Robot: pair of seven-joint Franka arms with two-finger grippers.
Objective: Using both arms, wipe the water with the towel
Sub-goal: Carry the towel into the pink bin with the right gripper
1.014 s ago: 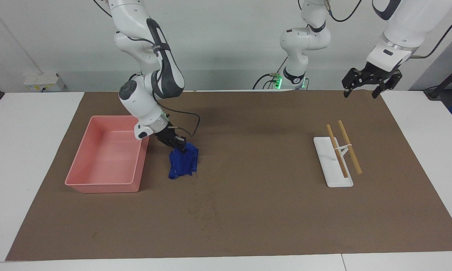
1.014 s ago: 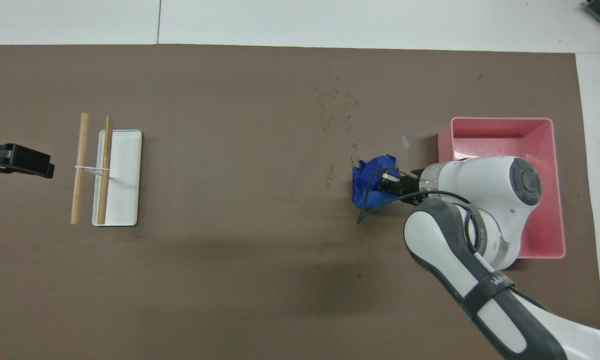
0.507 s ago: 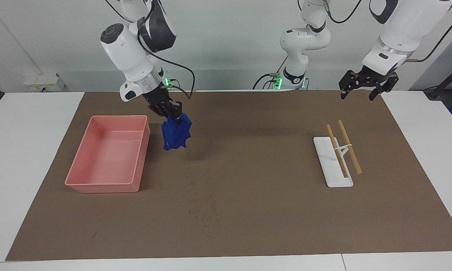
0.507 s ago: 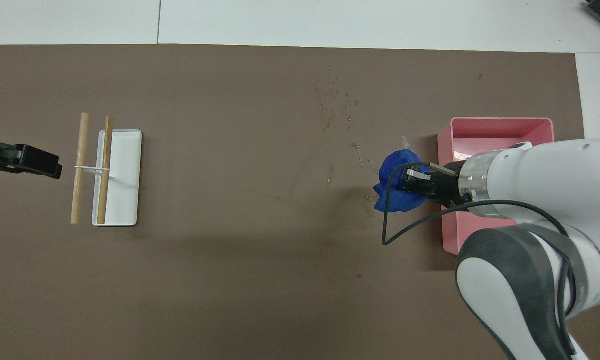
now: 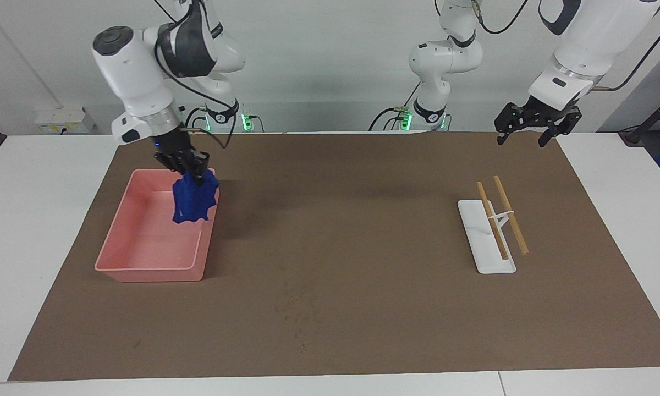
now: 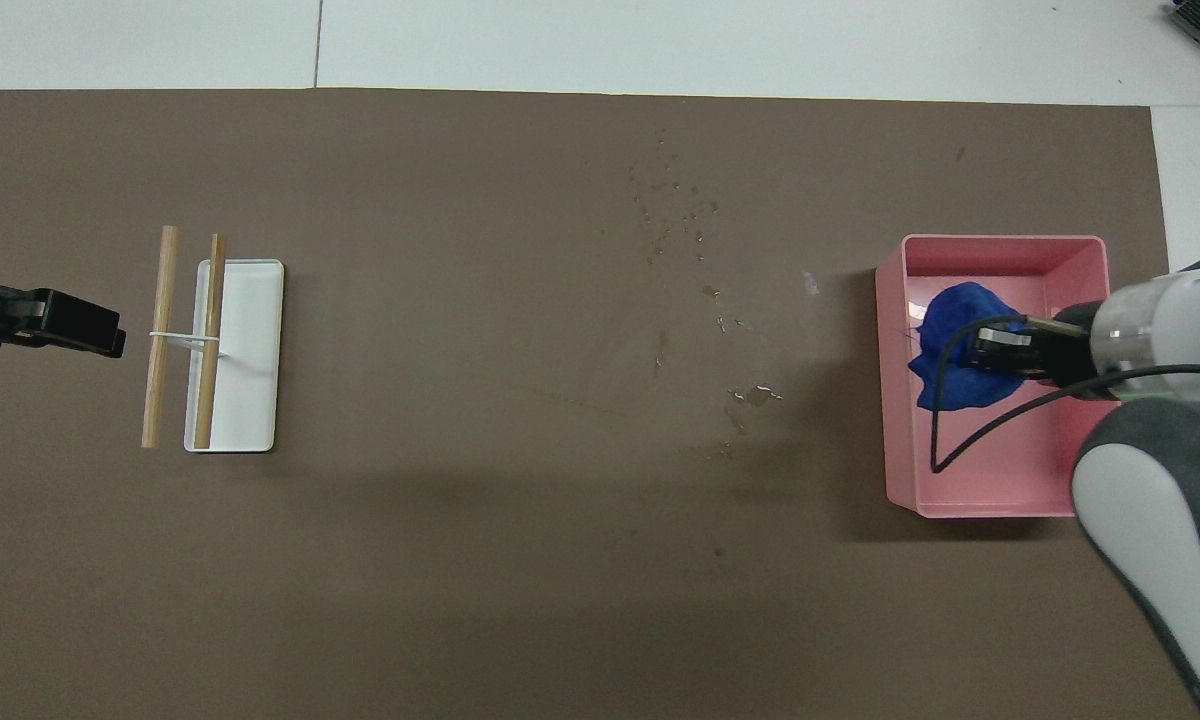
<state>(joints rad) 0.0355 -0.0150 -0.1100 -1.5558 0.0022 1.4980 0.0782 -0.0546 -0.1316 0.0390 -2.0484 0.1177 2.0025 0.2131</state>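
Note:
The blue towel (image 5: 194, 201) hangs bunched from my right gripper (image 5: 195, 169), which is shut on its top. It dangles in the air over the pink tray (image 5: 143, 269), above the tray's side that faces the middle of the mat. From above, the towel (image 6: 950, 350) covers part of the tray (image 6: 1000, 242) floor under the right gripper (image 6: 982, 352). Water drops (image 6: 675, 210) and a small wet patch (image 6: 750, 395) lie on the brown mat beside the tray. My left gripper (image 5: 531, 131) waits open in the air over the mat's edge at the left arm's end, also seen in the overhead view (image 6: 100, 335).
A white oblong stand (image 5: 487, 242) with two wooden sticks (image 5: 509, 214) tied across it lies at the left arm's end of the mat. A third white arm (image 5: 443, 60) stands at the robots' edge. A black cable (image 6: 945, 440) loops from the right wrist over the tray.
My right gripper has lifted the towel off the mat and carried it sideways over the pink tray. The left gripper has barely shifted.

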